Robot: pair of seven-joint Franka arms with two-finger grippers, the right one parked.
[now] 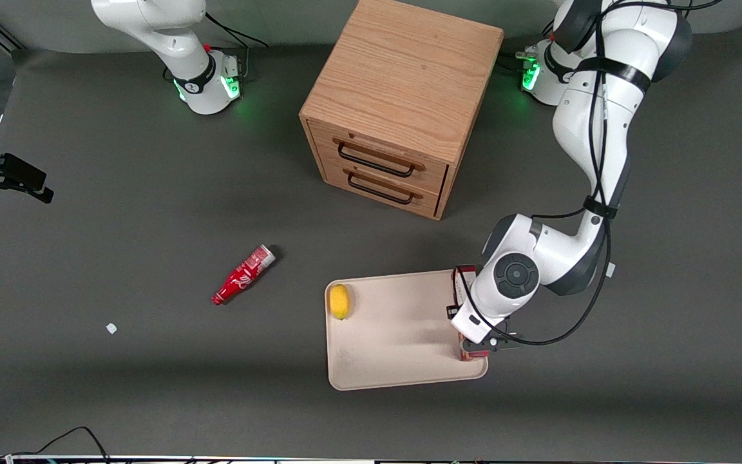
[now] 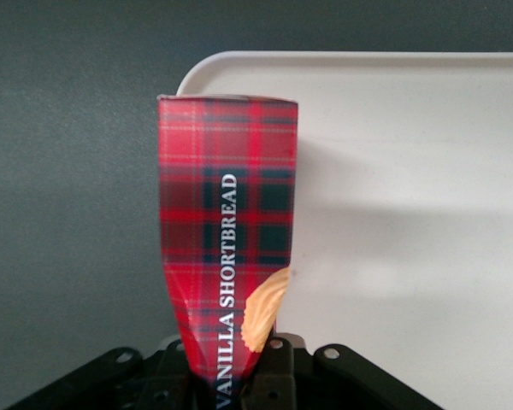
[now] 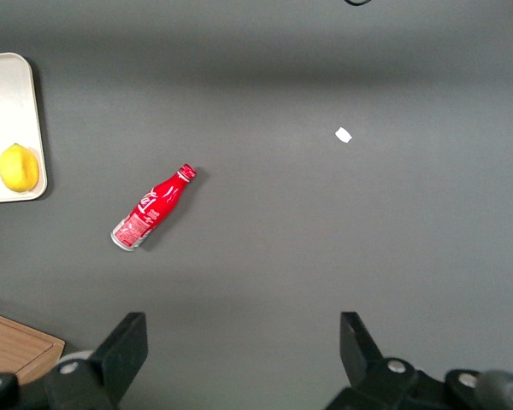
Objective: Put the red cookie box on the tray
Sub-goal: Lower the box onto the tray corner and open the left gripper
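Grey matting covers the whole table, and my gripper (image 1: pixel 482 345) hangs over the tray (image 1: pixel 390 361) at its edge toward the working arm's end. My fingers pinch the red cookie box (image 2: pixel 227 248) hard enough to crease its carton. I judge this the placing step: my gripper is already opening to let the box go at the tray's edge. My wrist view shows the squeezed tartan carton straddling the tray's corner; from the front my arm hides nearly all of it.
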